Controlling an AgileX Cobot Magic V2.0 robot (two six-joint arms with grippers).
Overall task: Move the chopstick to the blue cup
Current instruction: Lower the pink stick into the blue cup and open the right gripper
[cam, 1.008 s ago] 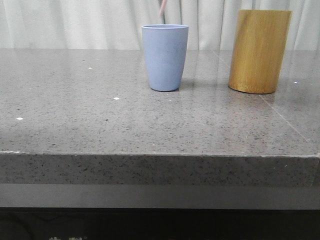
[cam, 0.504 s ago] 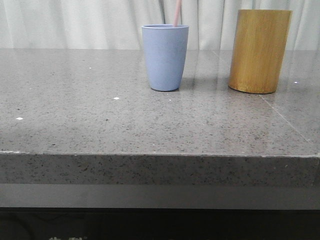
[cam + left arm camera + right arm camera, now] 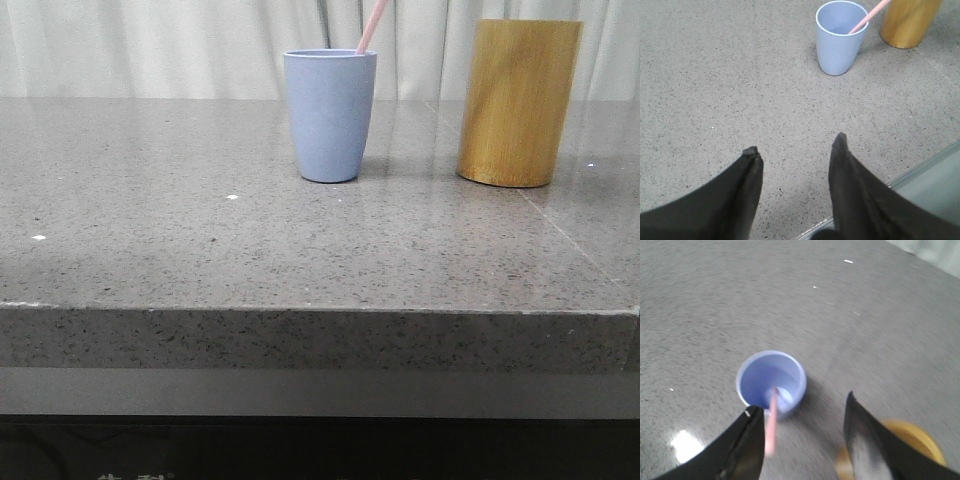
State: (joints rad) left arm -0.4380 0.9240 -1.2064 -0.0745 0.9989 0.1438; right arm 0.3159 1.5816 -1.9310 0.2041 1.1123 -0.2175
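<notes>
Chopstick (image 3: pixel 371 27): we see it standing inside the blue cup (image 3: pixel 330 115), leaning toward the bamboo holder (image 3: pixel 518 102).
Right gripper (image 3: pixel 802 432): fingers spread wide above the cup, holding nothing.
Left gripper (image 3: pixel 795 150): spread wide, empty, over the countertop (image 3: pixel 200 250).

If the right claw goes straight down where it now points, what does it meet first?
Likely the rim of the blue cup; the right claw is open, the chopstick beside one finger. Depth is unclear.
</notes>
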